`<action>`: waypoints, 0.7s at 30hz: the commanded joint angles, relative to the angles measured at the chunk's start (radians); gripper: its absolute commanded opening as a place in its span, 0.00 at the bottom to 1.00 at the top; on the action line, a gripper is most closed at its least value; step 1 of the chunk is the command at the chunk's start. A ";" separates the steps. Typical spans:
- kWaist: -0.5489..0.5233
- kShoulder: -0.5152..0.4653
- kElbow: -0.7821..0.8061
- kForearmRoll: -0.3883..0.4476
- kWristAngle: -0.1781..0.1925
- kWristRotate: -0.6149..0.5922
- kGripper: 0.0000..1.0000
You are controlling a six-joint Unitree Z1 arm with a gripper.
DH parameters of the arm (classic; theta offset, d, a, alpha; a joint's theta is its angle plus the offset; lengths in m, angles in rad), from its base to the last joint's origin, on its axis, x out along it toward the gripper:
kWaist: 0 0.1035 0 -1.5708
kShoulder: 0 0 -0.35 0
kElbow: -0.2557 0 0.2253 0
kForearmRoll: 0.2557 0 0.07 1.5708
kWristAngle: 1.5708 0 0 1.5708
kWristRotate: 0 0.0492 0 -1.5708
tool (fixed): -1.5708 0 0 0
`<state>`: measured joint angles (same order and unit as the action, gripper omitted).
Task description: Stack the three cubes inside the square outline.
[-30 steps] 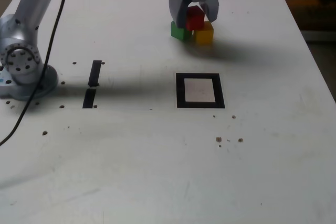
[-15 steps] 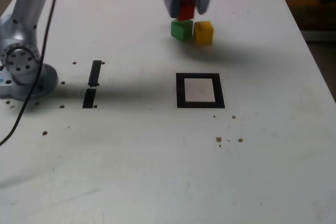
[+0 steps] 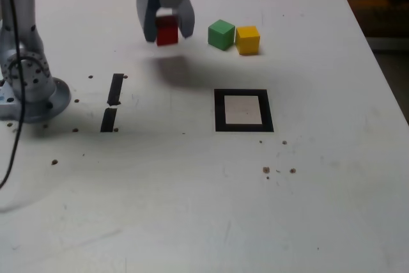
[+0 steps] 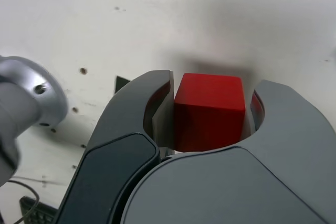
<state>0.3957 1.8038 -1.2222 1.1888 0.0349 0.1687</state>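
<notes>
The gripper [image 3: 168, 37] has carried the red cube [image 3: 167, 31] toward the exterior view's left, from where it overlapped the green cube [image 3: 222, 34] and the yellow cube [image 3: 248, 40] in that view to a spot above the bench [image 3: 153, 190], left of the green one. Both of those cubes, partly covered at first, have come fully into sight, and the dark shadow near them has shifted left too. The arm's link [image 3: 25, 14] has swung more upright, and the black cable [image 3: 22, 94] has moved left with it.
</notes>
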 commanded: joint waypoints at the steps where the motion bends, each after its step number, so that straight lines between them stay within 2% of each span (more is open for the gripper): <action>1: 0.005 0.002 0.042 -0.045 -0.001 0.004 0.21; 10: 0.009 0.036 0.053 -0.101 -0.002 0.020 0.22; 13: 0.013 0.039 0.056 -0.110 -0.001 0.020 0.26; 15: 0.016 0.045 0.062 -0.114 -0.003 0.020 0.35; 19: 0.028 0.061 0.079 -0.112 -0.014 0.022 0.68; 21: 0.032 0.066 0.086 -0.112 -0.020 0.023 0.81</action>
<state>0.4252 1.8668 -1.1395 1.0745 0.0182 0.1903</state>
